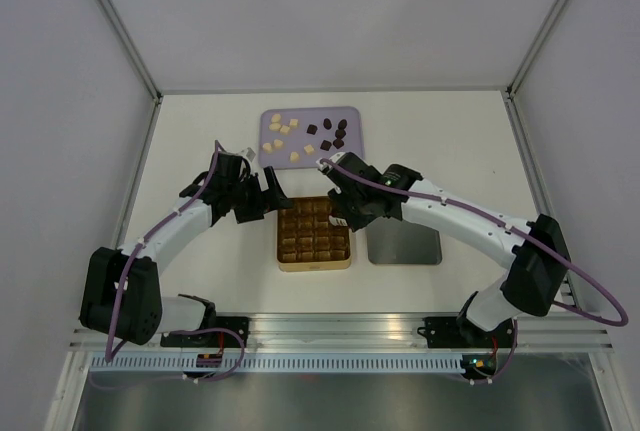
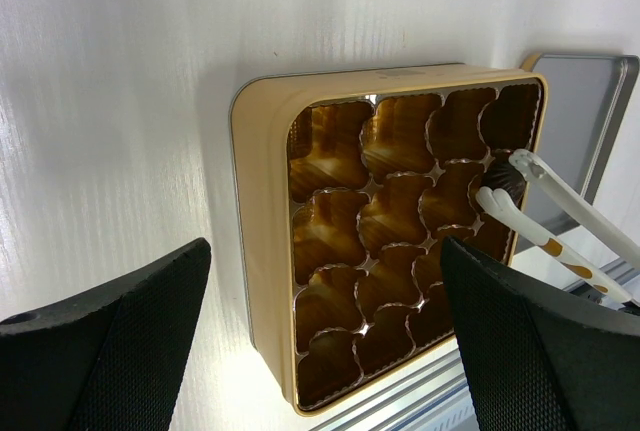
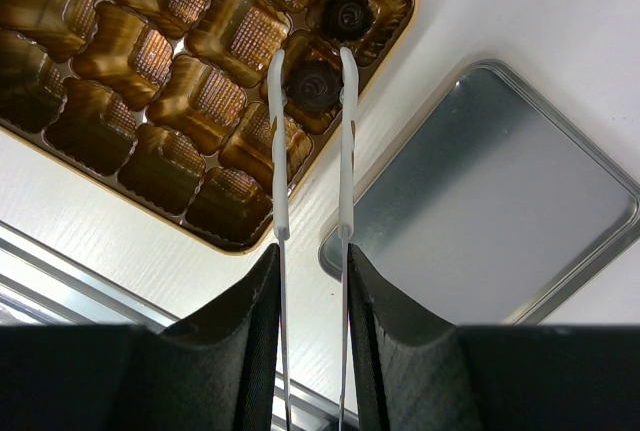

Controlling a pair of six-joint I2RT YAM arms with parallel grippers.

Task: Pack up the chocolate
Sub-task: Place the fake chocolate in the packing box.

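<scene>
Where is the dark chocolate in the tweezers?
In the right wrist view, the dark chocolate sits between the tweezers' tips over a gold tin cell at the edge nearest the silver tray, beside the corner cell's dark piece.

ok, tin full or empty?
Nearly empty: the tin holds two chocolates, one between the tips of the tweezers; other visible cells bare.

a gold tin lies between the arms, with a shallow grey metal tray just beside it on the right. beyond them a lilac tray carries the chocolate, cream pieces left, dark ones right. the left gripper hovers by the tin's far left corner, fingers apart. the right gripper hangs over the far right corner, its jaws seemingly hidden beneath the wrist.
</scene>
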